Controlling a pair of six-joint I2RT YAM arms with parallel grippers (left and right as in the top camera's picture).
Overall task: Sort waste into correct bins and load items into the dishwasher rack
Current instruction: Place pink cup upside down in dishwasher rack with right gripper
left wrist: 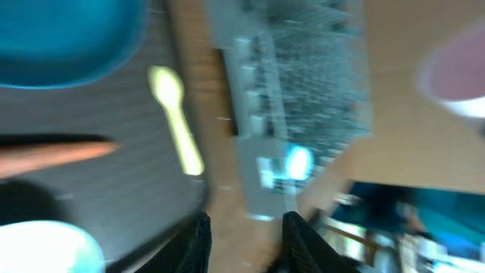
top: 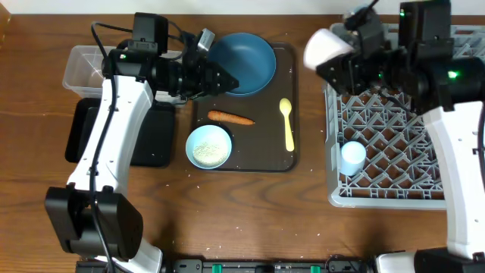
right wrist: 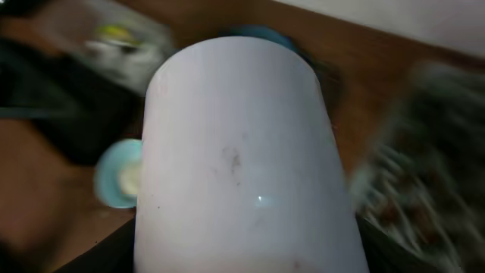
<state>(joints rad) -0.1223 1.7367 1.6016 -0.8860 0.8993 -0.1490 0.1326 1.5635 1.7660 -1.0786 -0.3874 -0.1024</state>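
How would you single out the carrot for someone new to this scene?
Start at the dark brown tray mid-table. Between the dark blue plate and the pale blue bowl lies the carrot, the only orange, tapered thing there.

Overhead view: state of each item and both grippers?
pink cup: gripped by right gripper, tipped sideways
light blue cup: standing in dishwasher rack
pale blue bowl: upright, rice inside
dark blue plate: flat, empty
carrot: lying on serving tray
yellow spoon: lying on serving tray
left gripper: open, empty

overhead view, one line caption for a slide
Right gripper holds the pink cup at a corner of the dishwasher rack; left gripper hovers open by the dark blue plate.
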